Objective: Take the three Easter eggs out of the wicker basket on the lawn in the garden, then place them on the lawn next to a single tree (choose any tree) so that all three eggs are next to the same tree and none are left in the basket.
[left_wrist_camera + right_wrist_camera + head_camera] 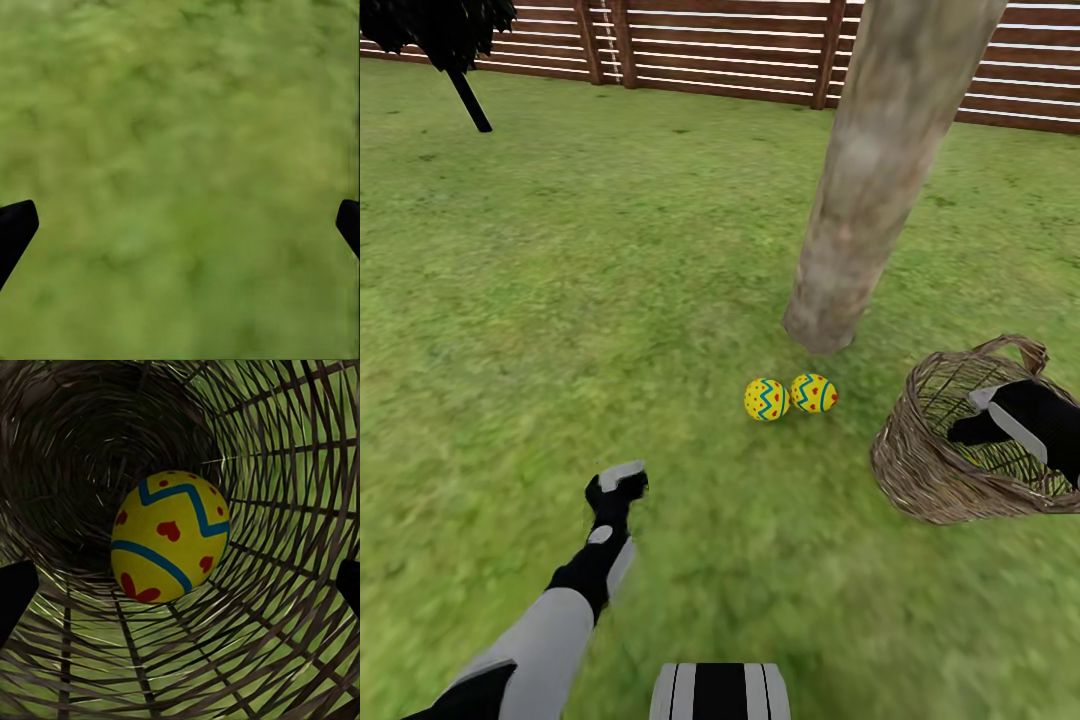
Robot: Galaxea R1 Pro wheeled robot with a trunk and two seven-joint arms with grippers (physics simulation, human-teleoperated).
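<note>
We see two Easter eggs (791,396) touching on lawn (560,300) beside tree (880,170); third egg (171,535) in wicker basket (920,470); right gripper (985,425) inside basket, fingers apart; left gripper (618,487) spread over grass

Tree (880,170) trunk stands centre-right on lawn (560,300); fence (710,50) behind it. Two Easter eggs (767,399) (814,393) lie side by side, touching, on grass just in front of trunk base. Wicker basket (920,470) to their right, standing upright; right gripper (985,420) inside it, w/ third egg (170,536) in basket ahead of it. Left gripper (618,485) over grass, front-left of eggs.
</note>
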